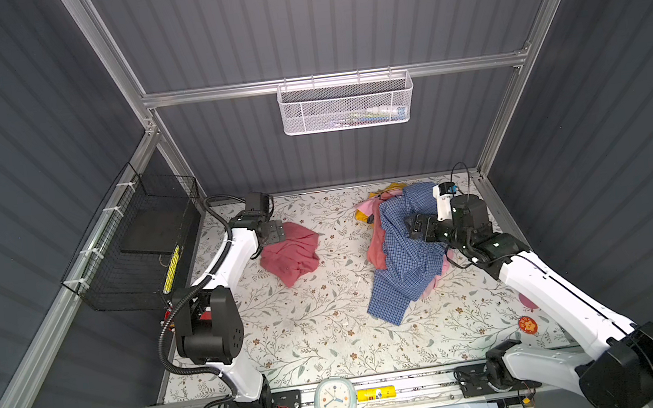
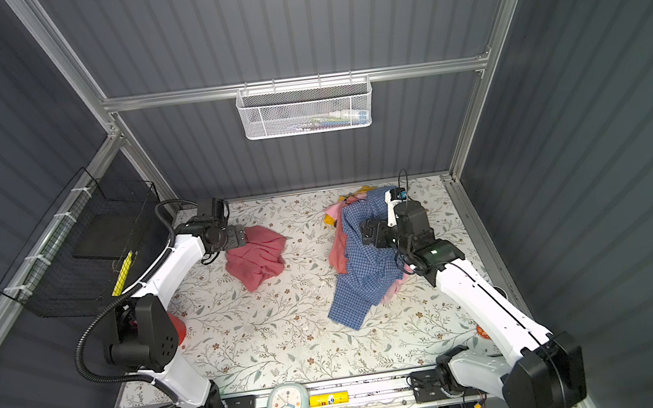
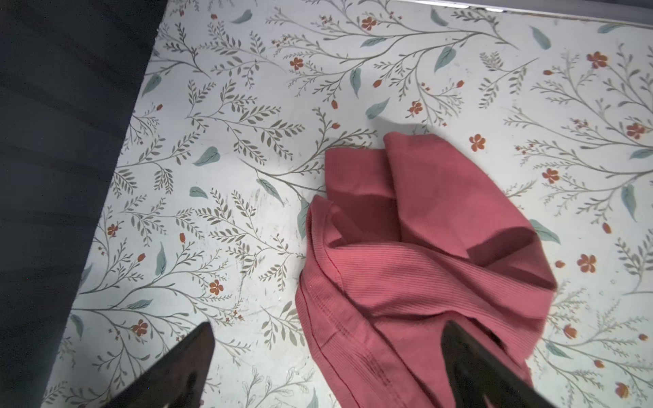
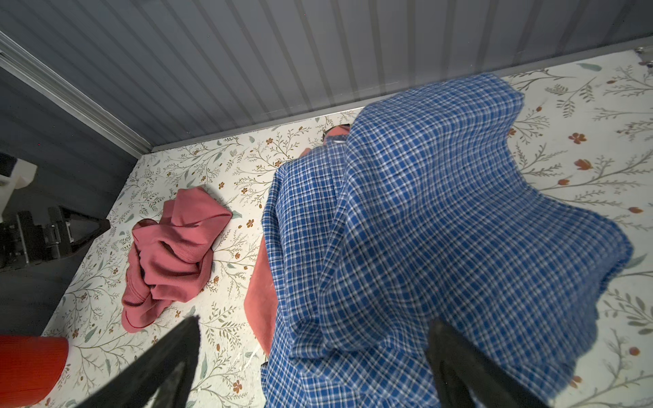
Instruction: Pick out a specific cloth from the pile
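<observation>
The cloth (image 1: 291,259) (image 2: 256,259) is a plain salmon-red ribbed garment lying crumpled on the flowered table, left of the middle and apart from the pile. My left gripper (image 1: 276,234) (image 2: 238,237) (image 3: 328,328) is open at its far-left edge, one finger over the fabric (image 3: 406,265) and nothing clamped. The pile (image 1: 405,246) (image 2: 364,259) sits at the back right, with a blue-and-white checked shirt (image 4: 441,219) over pink, salmon and yellow pieces. Over the shirt my right gripper (image 1: 413,226) (image 2: 367,231) (image 4: 313,321) hangs open. The right wrist view also shows the cloth (image 4: 169,254).
A black wire basket (image 1: 142,251) hangs on the left wall and a white mesh basket (image 1: 347,104) on the back rail. A clock (image 1: 334,399) and a yellow tube (image 1: 375,394) lie on the front rail. A red object (image 2: 178,328) sits by the left arm's elbow.
</observation>
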`<state>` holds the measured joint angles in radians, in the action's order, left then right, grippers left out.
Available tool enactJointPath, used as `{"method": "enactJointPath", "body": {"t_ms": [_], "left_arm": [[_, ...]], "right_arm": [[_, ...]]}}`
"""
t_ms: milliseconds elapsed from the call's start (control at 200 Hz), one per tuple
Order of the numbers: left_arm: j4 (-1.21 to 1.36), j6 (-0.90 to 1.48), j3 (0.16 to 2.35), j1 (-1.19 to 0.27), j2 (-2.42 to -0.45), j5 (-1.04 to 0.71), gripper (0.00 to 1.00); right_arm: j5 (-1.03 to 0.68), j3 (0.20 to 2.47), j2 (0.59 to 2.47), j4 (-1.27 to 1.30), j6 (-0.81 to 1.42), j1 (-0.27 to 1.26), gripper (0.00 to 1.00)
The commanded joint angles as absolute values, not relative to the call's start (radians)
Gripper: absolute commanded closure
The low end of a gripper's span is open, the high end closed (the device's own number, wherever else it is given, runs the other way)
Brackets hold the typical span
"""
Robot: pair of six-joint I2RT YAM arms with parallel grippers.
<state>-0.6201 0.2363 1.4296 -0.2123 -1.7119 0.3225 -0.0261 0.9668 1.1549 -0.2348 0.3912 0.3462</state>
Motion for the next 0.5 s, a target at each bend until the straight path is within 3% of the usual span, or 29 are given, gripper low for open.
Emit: {"method": "enactJointPath", "body": {"t_ms": [0,205,495], "left_arm": [[-0.716,0.206,1.454,-0.286,-1.703,0.344,0.0],[-0.721,0.269,1.374,-0.395,-1.748,0.33,0.0],[-0.718,0.29,1.47,-0.416,-1.99,0.359,0.0]], "right_arm": [[-0.014,0.997,1.157,-0.255,0.377,0.353,0.01],[-0.006,0.999,1.168,-0.264,0.38,0.359,0.01],[0.026,1.023,1.163,-0.297,0.359,0.375,0.01]]}}
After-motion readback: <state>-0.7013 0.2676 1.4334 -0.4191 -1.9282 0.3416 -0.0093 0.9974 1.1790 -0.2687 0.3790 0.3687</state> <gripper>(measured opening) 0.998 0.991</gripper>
